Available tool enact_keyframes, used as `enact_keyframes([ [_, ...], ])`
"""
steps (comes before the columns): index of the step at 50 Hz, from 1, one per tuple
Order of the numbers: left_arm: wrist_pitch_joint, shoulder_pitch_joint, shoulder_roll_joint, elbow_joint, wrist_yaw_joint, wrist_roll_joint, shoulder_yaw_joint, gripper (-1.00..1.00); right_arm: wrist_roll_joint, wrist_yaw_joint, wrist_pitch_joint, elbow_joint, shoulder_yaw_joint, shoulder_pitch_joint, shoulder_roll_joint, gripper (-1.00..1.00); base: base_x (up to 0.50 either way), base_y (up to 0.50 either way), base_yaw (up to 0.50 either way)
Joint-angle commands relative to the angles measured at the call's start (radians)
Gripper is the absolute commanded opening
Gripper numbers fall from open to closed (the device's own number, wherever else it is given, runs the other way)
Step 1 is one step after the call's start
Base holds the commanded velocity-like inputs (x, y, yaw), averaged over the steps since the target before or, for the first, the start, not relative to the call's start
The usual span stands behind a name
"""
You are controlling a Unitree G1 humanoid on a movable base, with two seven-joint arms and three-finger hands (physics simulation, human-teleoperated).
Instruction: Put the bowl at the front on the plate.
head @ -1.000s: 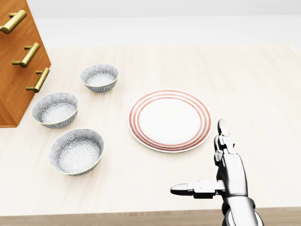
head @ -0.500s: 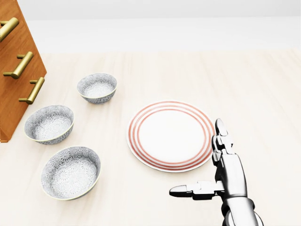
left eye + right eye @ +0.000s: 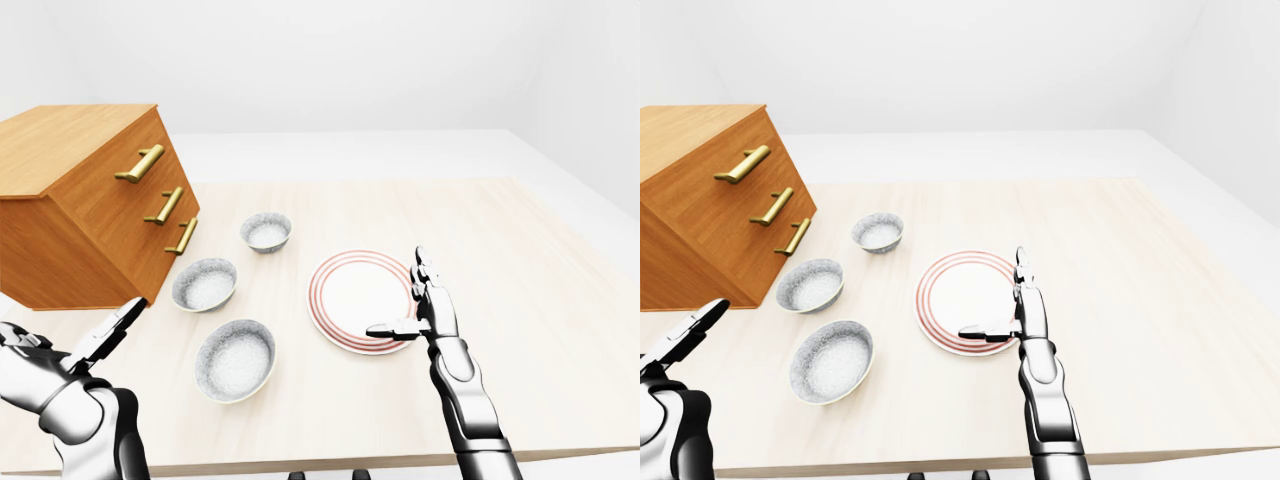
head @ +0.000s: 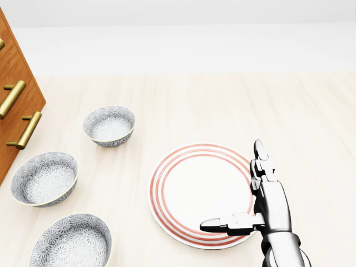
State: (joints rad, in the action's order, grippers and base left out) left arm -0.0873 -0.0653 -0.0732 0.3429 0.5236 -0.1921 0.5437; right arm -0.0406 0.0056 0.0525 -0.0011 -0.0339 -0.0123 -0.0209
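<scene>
right hand [image 4: 268, 203]: where it is held over the plate [image 4: 157, 186] at 4 o'clock, fingers are spread.
left hand [image 3: 95, 340]: stretched out, nothing gripped.
front bowl [image 4: 71, 245]: seen at the plate's 8 o'clock.

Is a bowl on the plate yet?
No, the plate is empty; all three bowls sit on the table to its left.

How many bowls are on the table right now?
3, in a row left of the plate in the left-eye view: top bowl, middle bowl beside the drawer chest, bottom bowl nearest the left hand. None looks hidden.
</scene>
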Motion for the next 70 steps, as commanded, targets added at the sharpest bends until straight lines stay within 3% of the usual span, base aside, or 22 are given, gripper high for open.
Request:
enact_keyframes([
  [1,0.000,-0.003,0.000,0.000,0.000,-0.002,0.001,1.00,-0.001,0.000,-0.004,0.005,0.000,0.001,0.000,1.00,0.38,0.00,0.00],
  [3,0.000,-0.003,0.001,-0.006,0.000,0.001,-0.001,1.00,-0.002,-0.001,0.007,-0.009,0.002,0.005,0.001,1.00,0.38,0.00,0.00],
  [14,0.000,-0.005,0.000,0.000,0.000,0.001,0.000,1.00,-0.002,0.000,-0.004,0.000,0.001,0.004,0.000,1.00,0.38,0.00,0.00],
  [16,0.000,-0.002,0.000,-0.010,0.000,0.003,-0.001,1.00,-0.005,-0.003,0.009,-0.016,0.003,0.006,0.002,1.00,0.38,0.00,0.00],
  [21,0.000,-0.003,-0.001,-0.002,0.000,0.002,-0.001,1.00,-0.006,-0.005,0.005,-0.011,0.002,0.006,0.001,1.00,0.12,0.00,0.00],
  [26,0.000,-0.005,0.001,-0.002,0.000,0.005,-0.001,1.00,-0.016,-0.001,-0.003,-0.026,0.008,0.012,0.001,1.00,0.00,0.00,0.00],
  [27,0.000,-0.004,0.001,-0.006,0.000,0.007,-0.003,1.00,-0.018,0.023,-0.034,-0.038,0.021,0.015,-0.003,1.00,0.00,0.00,0.00],
  [31,0.000,-0.003,0.001,0.001,0.000,0.007,-0.001,1.00,-0.038,0.024,-0.022,-0.081,0.029,0.029,0.004,1.00,0.00,0.00,0.00],
  [33,0.000,-0.005,0.001,0.007,0.000,0.005,0.000,1.00,-0.037,0.026,-0.035,-0.076,0.026,0.032,0.004,1.00,0.00,0.00,0.00],
  [34,0.000,-0.004,0.001,0.002,0.000,0.006,0.000,1.00,-0.042,0.026,-0.034,-0.075,0.027,0.032,0.003,1.00,0.00,0.00,0.00],
  [36,0.000,-0.002,0.001,-0.011,0.000,0.010,-0.003,1.00,-0.101,0.005,0.008,-0.065,0.043,0.020,0.001,1.00,0.00,0.00,0.00],
  [37,0.000,-0.002,0.000,-0.015,0.000,0.010,-0.004,1.00,-0.115,0.000,0.014,-0.067,0.045,0.021,0.002,1.00,0.00,0.00,0.00],
  [41,0.000,-0.001,-0.001,-0.011,0.000,0.008,-0.004,1.00,-0.093,0.008,0.035,-0.091,0.039,0.021,0.017,1.00,0.00,0.00,0.00],
  [42,0.000,-0.001,-0.001,-0.010,0.000,0.008,-0.004,1.00,-0.051,0.015,0.021,-0.089,0.031,0.017,0.025,1.00,0.00,0.00,0.00],
  [43,0.000,-0.001,-0.002,-0.006,0.000,0.006,-0.004,1.00,-0.062,0.004,0.035,-0.092,0.038,0.003,0.023,1.00,0.00,0.00,0.00],
  [51,0.000,0.003,-0.003,-0.001,0.000,-0.006,0.000,1.00,-0.263,-0.020,0.035,-0.183,0.108,-0.045,0.006,1.00,0.00,0.00,0.00],
  [58,0.000,0.002,-0.004,-0.005,0.000,0.002,-0.001,1.00,-0.293,-0.001,0.035,-0.190,0.110,-0.091,0.031,1.00,0.00,0.00,0.00],
  [62,0.000,0.003,-0.005,0.002,0.000,-0.003,0.000,1.00,-0.394,0.041,0.035,-0.222,0.153,-0.112,0.016,1.00,0.00,0.00,0.00],
  [70,0.000,0.001,-0.004,-0.003,0.000,0.005,-0.004,1.00,-0.611,0.219,0.035,-0.316,0.212,-0.173,0.028,1.00,0.00,0.00,0.00],
])
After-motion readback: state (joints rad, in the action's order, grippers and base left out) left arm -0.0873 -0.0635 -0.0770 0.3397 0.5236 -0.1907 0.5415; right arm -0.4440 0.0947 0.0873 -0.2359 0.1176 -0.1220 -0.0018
